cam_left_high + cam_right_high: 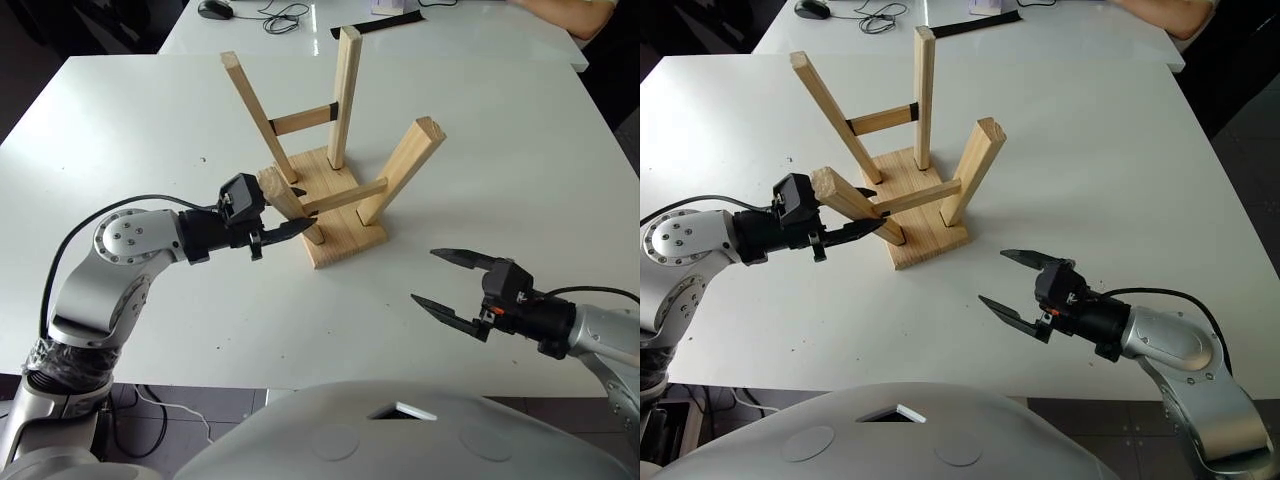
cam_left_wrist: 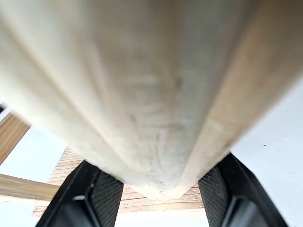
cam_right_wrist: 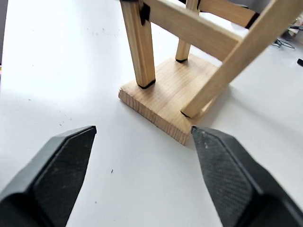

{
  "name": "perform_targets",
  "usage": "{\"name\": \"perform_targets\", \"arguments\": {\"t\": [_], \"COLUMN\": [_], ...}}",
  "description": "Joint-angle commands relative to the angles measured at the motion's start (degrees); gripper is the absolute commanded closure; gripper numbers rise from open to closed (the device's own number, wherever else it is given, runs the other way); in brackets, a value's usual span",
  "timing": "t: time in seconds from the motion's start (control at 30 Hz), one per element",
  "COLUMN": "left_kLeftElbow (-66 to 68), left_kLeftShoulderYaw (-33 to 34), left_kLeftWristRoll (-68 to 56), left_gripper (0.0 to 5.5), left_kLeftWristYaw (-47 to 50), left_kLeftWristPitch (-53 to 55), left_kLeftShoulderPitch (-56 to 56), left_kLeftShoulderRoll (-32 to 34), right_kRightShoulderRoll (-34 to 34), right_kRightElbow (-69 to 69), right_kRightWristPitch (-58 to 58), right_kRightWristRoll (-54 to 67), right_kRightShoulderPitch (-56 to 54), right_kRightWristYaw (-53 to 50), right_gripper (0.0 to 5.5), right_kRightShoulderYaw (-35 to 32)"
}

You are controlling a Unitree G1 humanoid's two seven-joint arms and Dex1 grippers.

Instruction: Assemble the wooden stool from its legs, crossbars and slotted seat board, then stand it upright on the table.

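The wooden stool stands upside down in the middle of the white table (image 1: pixel 120 120), with its seat board (image 1: pixel 350 242) flat on the top and its legs pointing up. One crossbar (image 1: pixel 303 120) joins the two far legs, and another crossbar (image 1: pixel 346 196) joins the two near ones. My left gripper (image 1: pixel 290 212) is shut on the near-left leg (image 2: pixel 156 94), well above the board; its black fingers (image 2: pixel 97 196) press both sides of the wood. My right gripper (image 1: pixel 425 275) hovers open to the right of the board, with nothing between its fingers.
The thick near-right leg (image 1: pixel 403 170) leans outward toward my right side. A second table behind holds a mouse (image 1: pixel 215 9), cables (image 1: pixel 285 15) and a black strip (image 1: pixel 380 25). The table's front edge lies just under my right arm.
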Motion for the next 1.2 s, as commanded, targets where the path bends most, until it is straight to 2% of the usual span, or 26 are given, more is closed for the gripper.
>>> {"name": "perform_targets", "arguments": {"t": [0.03, 0.07, 0.23, 0.43, 0.53, 0.63, 0.73, 0.8, 0.9, 1.03, 1.1, 1.2], "left_kLeftElbow": [5.0, 5.6, 7.0, 7.4, 7.2, 7.5, 8.1, 8.1, 8.1, 9.5, 10.3, 10.9], "left_kLeftShoulderYaw": [-4.8, -5.4, -7.1, -8.4, -9.0, -9.9, -10.4, -10.8, -11.7, -13.2, -14.0, -14.3], "left_kLeftWristRoll": [8.9, 9.1, 9.0, 8.6, 8.5, 8.6, 8.5, 8.4, 9.0, 10.1, 10.7, 11.0], "left_gripper": [3.39, 3.39, 3.39, 3.39, 3.39, 3.39, 3.39, 3.39, 3.39, 3.39, 3.39, 3.39], "left_kLeftWristYaw": [0.1, 0.1, -0.2, -0.6, -0.8, -1.6, -2.1, -2.0, -1.4, -0.7, -0.5, -0.3], "left_kLeftWristPitch": [0.0, -0.3, -1.3, -1.3, -1.1, -1.0, -0.9, -0.4, 0.4, 0.4, 0.0, -0.6], "left_kLeftShoulderPitch": [1.7, 1.5, -0.4, -2.1, -3.0, -4.7, -6.7, -7.8, -9.1, -10.3, -10.6, -10.2], "left_kLeftShoulderRoll": [2.7, 2.6, 2.8, 3.1, 3.2, 3.5, 3.9, 3.8, 3.1, 2.3, 2.3, 2.5], "right_kRightShoulderRoll": [4.3, 6.1, 12.4, 19.9, 21.1, 14.5, 9.6, 9.5, 12.3, 16.3, 16.3, 13.4], "right_kRightElbow": [-4.1, -3.9, -0.3, 5.3, 11.3, 18.9, 25.1, 27.7, 28.5, 22.2, 15.2, 5.6], "right_kRightWristPitch": [6.3, 7.4, 11.9, 10.9, 8.4, 7.0, 5.0, 4.2, 3.3, 2.8, 3.6, 5.7], "right_kRightWristRoll": [11.8, 13.7, 14.0, 4.6, -1.3, -12.5, -17.1, -18.1, -18.1, -15.2, -10.1, 2.8], "right_kRightShoulderPitch": [-13.3, -18.2, -38.2, -53.0, -50.9, -41.2, -29.5, -26.4, -27.4, -30.7, -29.5, -23.2], "right_kRightWristYaw": [-10.6, -14.3, -27.6, -34.1, -32.5, -31.1, -28.1, -27.3, -27.1, -26.5, -24.5, -19.8], "right_gripper": [1.8, 1.8, 2.55, 2.6, 2.6, 2.6, 2.6, 2.6, 2.6, 2.6, 2.6, 2.6], "right_kRightShoulderYaw": [-1.4, -0.8, 3.4, 13.5, 19.6, 27.9, 31.5, 31.6, 30.3, 28.0, 24.9, 16.1]}}
